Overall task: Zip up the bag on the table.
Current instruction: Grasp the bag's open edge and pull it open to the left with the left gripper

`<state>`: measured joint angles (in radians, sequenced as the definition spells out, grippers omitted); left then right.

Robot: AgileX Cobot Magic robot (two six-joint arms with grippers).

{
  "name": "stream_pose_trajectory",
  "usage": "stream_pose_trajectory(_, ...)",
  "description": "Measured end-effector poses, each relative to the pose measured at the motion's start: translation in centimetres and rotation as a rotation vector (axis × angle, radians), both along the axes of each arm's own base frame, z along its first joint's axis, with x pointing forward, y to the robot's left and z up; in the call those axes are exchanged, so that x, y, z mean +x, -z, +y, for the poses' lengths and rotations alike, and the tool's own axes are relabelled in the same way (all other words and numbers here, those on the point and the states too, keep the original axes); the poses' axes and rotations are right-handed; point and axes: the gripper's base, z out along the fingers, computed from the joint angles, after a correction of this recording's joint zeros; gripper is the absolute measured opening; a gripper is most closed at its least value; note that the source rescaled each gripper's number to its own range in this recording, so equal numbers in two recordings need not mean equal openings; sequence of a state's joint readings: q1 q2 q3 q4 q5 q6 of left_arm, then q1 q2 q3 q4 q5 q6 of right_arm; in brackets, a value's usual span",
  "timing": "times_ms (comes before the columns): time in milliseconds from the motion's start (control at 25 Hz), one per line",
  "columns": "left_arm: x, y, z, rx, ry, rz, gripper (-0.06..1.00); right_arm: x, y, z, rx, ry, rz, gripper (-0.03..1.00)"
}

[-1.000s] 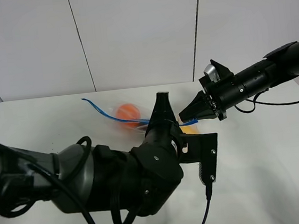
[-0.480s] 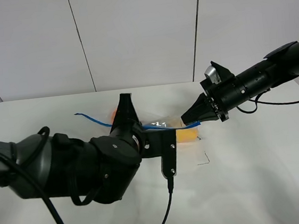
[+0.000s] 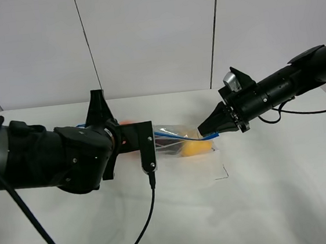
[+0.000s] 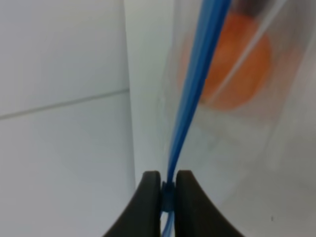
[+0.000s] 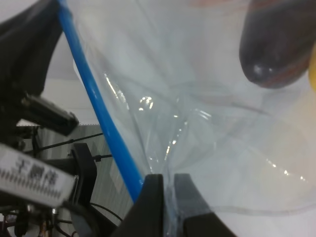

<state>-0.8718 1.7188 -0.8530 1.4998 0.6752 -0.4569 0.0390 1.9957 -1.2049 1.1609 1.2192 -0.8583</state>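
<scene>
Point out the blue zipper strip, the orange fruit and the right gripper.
blue zipper strip (image 4: pixel 191 98), left wrist view, mid-length.
orange fruit (image 4: pixel 237 64), left wrist view, its centre.
right gripper (image 3: pixel 200 131), exterior high view, between fingertips.

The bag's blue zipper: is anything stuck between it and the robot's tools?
Nothing visible is. The left tool is shut right on the blue zipper strip, and the right tool pinches the bag at its edge.

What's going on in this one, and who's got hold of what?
Two robot arms are working on a clear bag on the white table. The right gripper pinches one end of the bag beside its blue zipper strip. The left gripper is shut on the strip itself, further along. Orange, yellow and dark produce shows through the plastic.
</scene>
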Motion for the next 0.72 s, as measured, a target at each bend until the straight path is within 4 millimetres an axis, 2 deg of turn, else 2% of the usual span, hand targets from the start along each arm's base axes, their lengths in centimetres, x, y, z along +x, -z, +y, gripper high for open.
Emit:
stream_pose_trajectory(200,0.8,0.4,1.7,0.028,-0.042,0.019,0.00,0.1,0.0,0.0,-0.003,0.006,-0.003,0.00)
stream_pose_trajectory(720,1.8,0.6,3.6,0.036,-0.104,0.037,0.00,0.1,0.1,0.0,-0.008,0.010,-0.006,0.00)
